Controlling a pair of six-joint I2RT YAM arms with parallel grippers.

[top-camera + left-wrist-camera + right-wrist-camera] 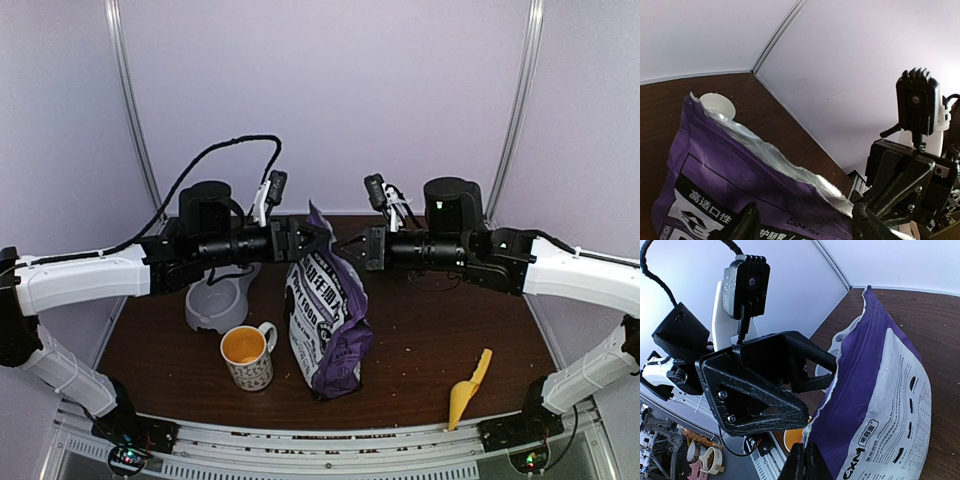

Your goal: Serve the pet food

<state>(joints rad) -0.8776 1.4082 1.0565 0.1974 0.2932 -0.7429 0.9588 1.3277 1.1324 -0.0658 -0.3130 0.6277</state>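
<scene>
Right pincer (805,465) is closed on the rim of the purple food bag (325,320), stood upright on the bench (430,330); its kibble is hidden inside. The left pincer (310,238) is held open astride the opposite rim. A mug (248,357) is set just beside, a yellow scoop (468,390) well apart.
</scene>
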